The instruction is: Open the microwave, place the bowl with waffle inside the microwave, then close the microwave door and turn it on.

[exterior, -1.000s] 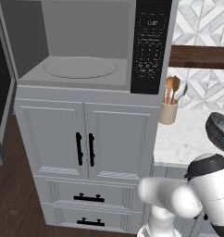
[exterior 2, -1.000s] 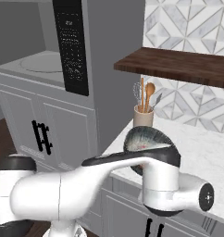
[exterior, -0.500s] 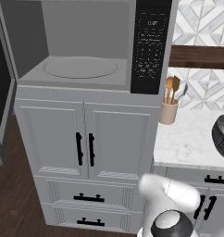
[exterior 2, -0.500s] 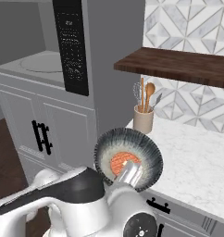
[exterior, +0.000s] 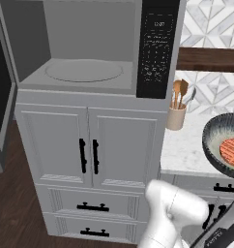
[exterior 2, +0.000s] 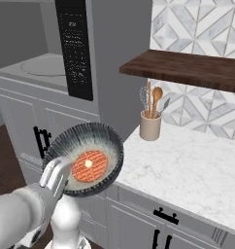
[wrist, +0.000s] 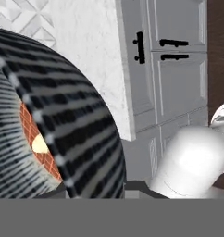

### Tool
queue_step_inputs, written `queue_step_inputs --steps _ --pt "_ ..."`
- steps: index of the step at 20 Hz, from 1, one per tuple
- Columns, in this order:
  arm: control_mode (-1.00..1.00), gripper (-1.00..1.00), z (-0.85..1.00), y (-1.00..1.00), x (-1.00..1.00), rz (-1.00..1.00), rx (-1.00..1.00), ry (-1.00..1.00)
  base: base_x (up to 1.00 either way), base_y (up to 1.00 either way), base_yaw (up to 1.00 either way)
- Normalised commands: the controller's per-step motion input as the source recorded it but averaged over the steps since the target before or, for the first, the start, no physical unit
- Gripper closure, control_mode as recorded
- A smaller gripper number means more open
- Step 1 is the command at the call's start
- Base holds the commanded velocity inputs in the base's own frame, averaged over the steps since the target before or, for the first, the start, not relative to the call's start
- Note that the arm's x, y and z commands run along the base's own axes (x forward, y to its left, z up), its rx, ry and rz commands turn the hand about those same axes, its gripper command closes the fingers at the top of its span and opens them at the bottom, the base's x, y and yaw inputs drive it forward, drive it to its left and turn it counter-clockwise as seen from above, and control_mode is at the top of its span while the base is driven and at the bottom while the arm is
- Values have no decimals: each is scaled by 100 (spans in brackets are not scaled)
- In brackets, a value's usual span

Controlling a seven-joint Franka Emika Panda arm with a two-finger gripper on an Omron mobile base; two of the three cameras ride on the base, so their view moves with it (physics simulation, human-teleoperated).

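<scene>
My fingers pinch the rim of the bowl, 1 on the inside face and 1 behind it, and I hold the bowl in the air, tipped steeply on its edge so its open side faces the right base camera. The gripper sits at the bowl's lower left edge in that view. The waffle, round and orange-brown with a pale dab at its middle, lies against the bowl's floor, just beside my fingertips. In the left base view the bowl shows at the right edge with the waffle inside it. In the hand view the ribbed outside of the bowl is right against me and a sliver of waffle shows past the rim.

The microwave is well away from my fingers, up and across the cabinets, its cavity open and the round turntable bare. The microwave door is swung wide. The black keypad panel stands between the cavity and me. A tan utensil cup with wooden spoons stands on the white marble counter beyond the bowl.
</scene>
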Motion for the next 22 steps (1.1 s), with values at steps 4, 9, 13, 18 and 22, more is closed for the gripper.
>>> queue_step_inputs --steps 4,9,13,18,22 --pt "-100 100 59 100 -4 0 -42 7 0 0 0" --pt "-100 100 40 100 0 12 -45 28 0 0 0" --pt "-100 100 -6 100 24 33 -15 12 0 0 0" --pt "-100 100 -24 74 54 35 10 -8 0 0 0" --pt "-100 100 -15 4 93 40 30 -22 0 0 0"
